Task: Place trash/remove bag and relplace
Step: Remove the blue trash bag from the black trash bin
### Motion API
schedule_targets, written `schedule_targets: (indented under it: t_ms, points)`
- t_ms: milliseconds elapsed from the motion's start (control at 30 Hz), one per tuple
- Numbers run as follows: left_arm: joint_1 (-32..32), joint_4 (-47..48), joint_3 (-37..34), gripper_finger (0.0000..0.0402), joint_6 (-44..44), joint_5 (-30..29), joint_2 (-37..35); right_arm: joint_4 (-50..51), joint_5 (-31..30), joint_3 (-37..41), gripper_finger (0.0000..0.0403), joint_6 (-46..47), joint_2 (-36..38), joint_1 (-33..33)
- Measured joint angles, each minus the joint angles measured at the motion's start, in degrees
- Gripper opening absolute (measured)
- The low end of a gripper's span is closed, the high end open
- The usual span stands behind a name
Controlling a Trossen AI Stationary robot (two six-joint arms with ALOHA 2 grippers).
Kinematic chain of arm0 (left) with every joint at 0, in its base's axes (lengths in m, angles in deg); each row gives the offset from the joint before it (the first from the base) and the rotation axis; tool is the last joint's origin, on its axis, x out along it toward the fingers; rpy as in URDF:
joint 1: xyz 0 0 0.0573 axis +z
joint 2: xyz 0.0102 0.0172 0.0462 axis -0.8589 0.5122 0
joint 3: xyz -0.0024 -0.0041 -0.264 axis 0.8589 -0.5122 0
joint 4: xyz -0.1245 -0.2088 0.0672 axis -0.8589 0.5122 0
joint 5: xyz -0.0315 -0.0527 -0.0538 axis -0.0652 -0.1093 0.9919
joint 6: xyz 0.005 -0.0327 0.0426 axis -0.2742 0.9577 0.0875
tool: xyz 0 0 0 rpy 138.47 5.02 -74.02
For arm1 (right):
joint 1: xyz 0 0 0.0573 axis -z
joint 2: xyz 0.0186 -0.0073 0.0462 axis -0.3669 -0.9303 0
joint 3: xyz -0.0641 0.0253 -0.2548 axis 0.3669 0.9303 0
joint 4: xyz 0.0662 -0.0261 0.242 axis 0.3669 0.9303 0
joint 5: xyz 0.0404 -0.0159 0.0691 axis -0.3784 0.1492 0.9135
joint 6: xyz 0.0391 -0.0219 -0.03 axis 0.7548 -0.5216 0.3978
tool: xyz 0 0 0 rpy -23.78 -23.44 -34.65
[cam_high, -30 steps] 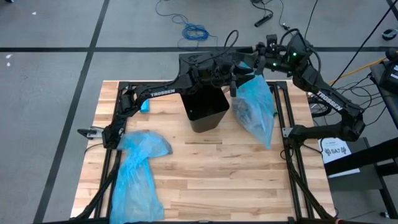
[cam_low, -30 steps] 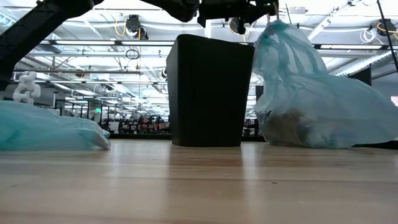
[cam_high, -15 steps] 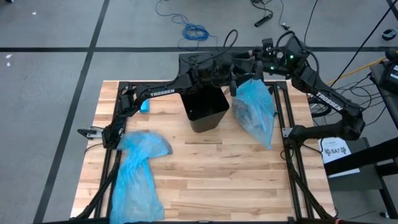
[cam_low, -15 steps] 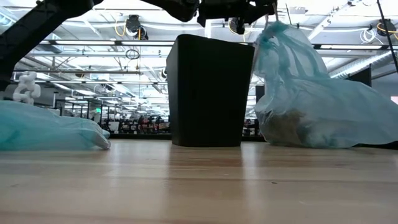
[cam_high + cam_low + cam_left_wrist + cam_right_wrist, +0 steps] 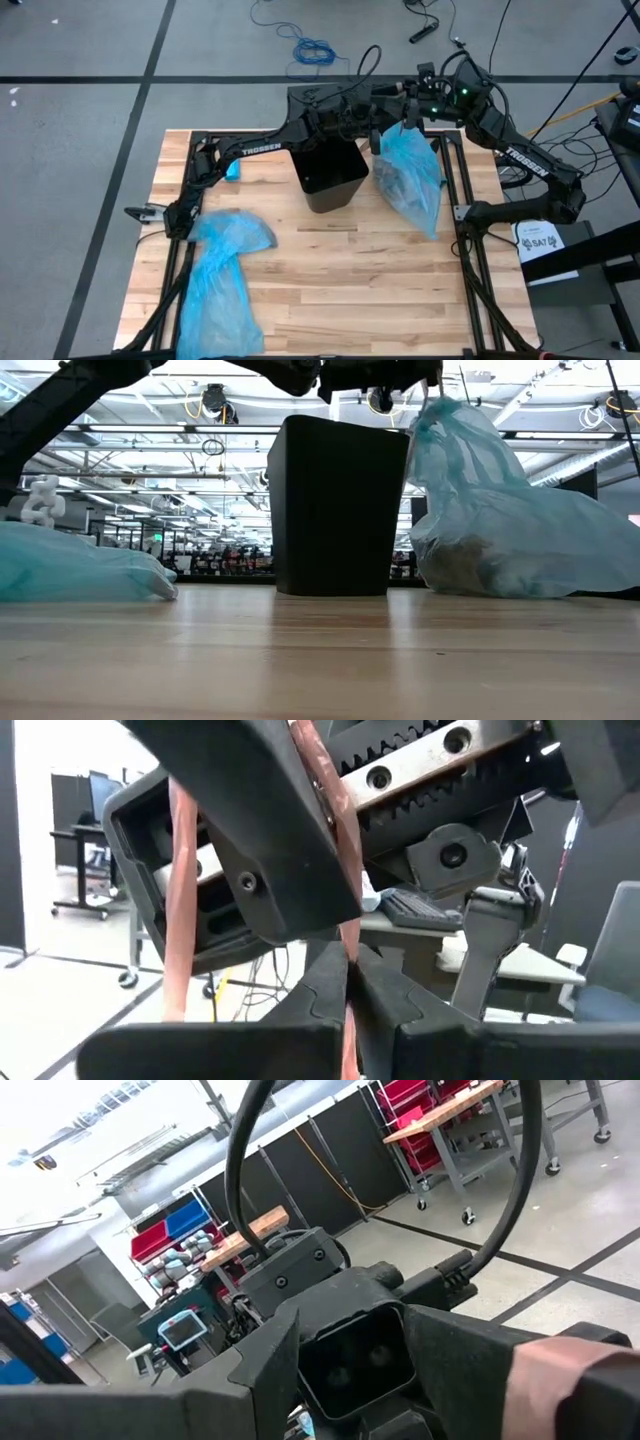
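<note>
Robotics lab: workbenches (image 5: 452, 1105), parts bins (image 5: 185, 1227)

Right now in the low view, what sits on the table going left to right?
Flat blue bag → black bin → full blue bag, its top pulled up toward the arms overhead.

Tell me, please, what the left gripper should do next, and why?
Probably pull the pink drawstring to close the full blue bag: the left gripper looks shut at the bag's peaked top, the right gripper open beside it.
</note>
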Motion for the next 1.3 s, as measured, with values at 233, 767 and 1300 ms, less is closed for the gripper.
schedule_targets:
  t_ms: [233,767,1300]
  points:
    - [0.0,-1.25,-0.02,0.0004,-0.26,-0.09,-0.01,0.25,0.03,-0.02,0.0176,-0.14,0.14,0.61]
    - [2.01,8.23,0.04,0.0001,-0.22,3.36,-2.58,20.94,-0.14,0.02,0.0176,-7.1,7.81,6.13]
    - [4.0,18.12,0.02,0.0023,7.74,1.35,-0.96,30.44,-7.82,0.02,0.0071,-10.45,11.79,7.67]
